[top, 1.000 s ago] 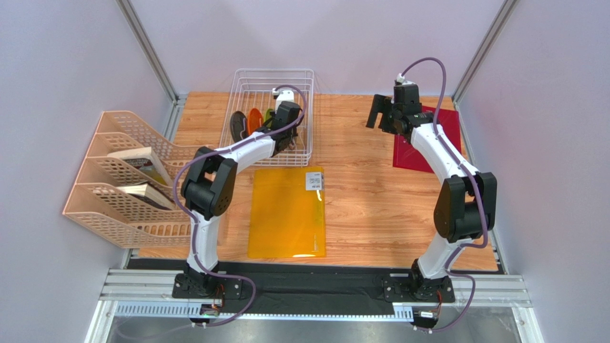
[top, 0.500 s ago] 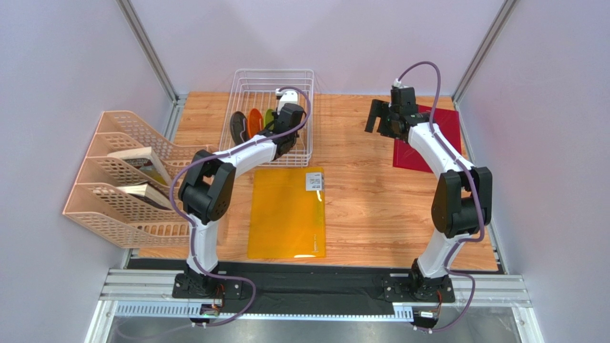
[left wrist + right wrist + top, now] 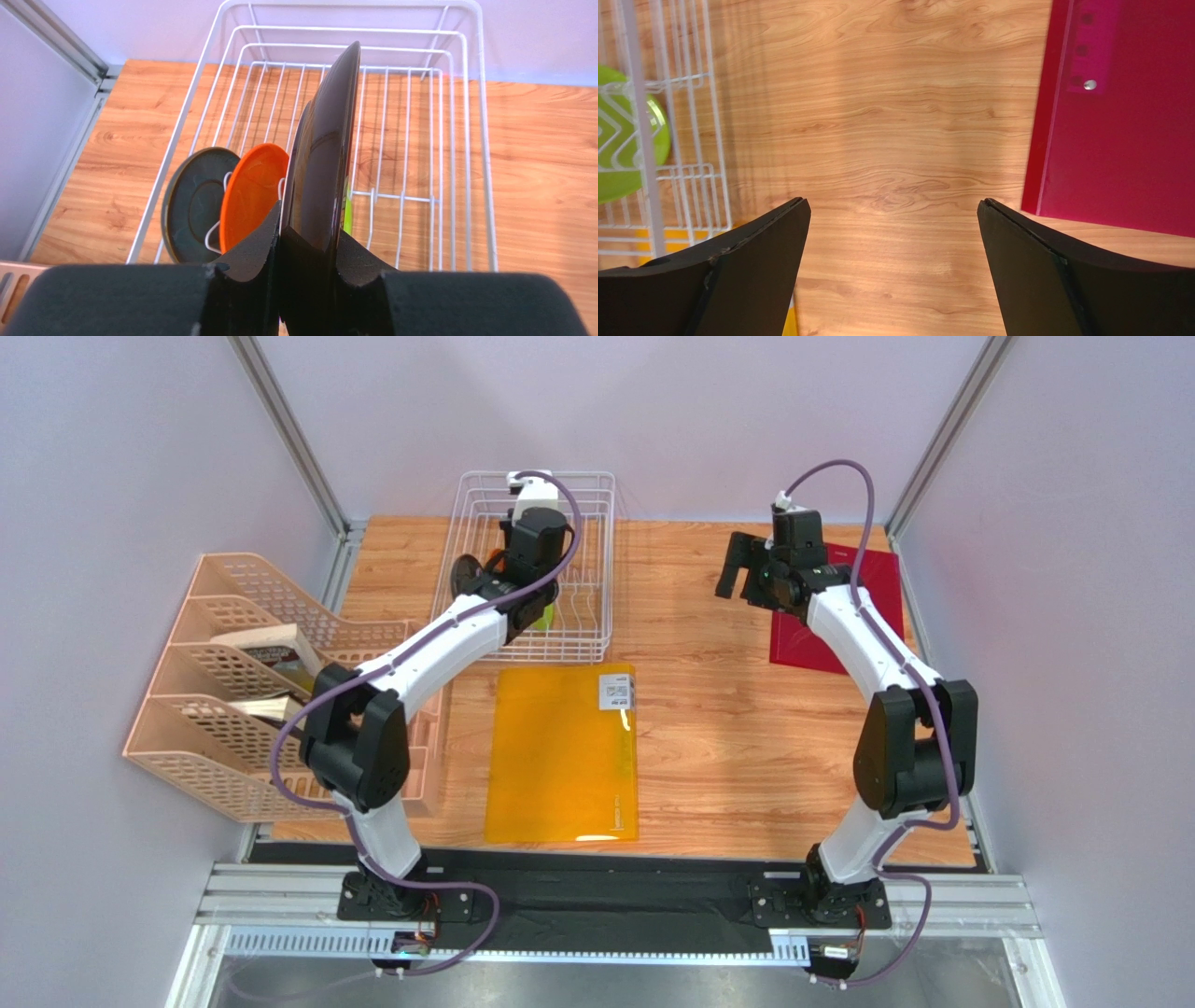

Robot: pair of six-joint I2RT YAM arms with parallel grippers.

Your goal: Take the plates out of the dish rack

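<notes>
The white wire dish rack (image 3: pixel 589 546) stands at the back of the table. In the left wrist view (image 3: pixel 463 140) it holds a dark grey plate (image 3: pixel 193 203), an orange plate (image 3: pixel 253 185) and a sliver of the lime green plate (image 3: pixel 347 210), all upright. My left gripper (image 3: pixel 309 238) is shut on the rim of the dark red plate (image 3: pixel 326 147), seen edge-on and upright above the rack. In the top view the left gripper (image 3: pixel 522 588) is over the rack. My right gripper (image 3: pixel 739 563) is open and empty over bare wood (image 3: pixel 892 210), right of the rack. The green plate also shows in the right wrist view (image 3: pixel 626 140).
A flat red mat (image 3: pixel 842 616) lies at the back right, also in the right wrist view (image 3: pixel 1116 126). A yellow folder (image 3: pixel 561 749) lies in front of the rack. A beige slotted organizer (image 3: pixel 239 686) with books stands at the left edge.
My left arm has swung left and risen over the rack, with the dark red plate in its jaws. The right arm has hardly moved.
</notes>
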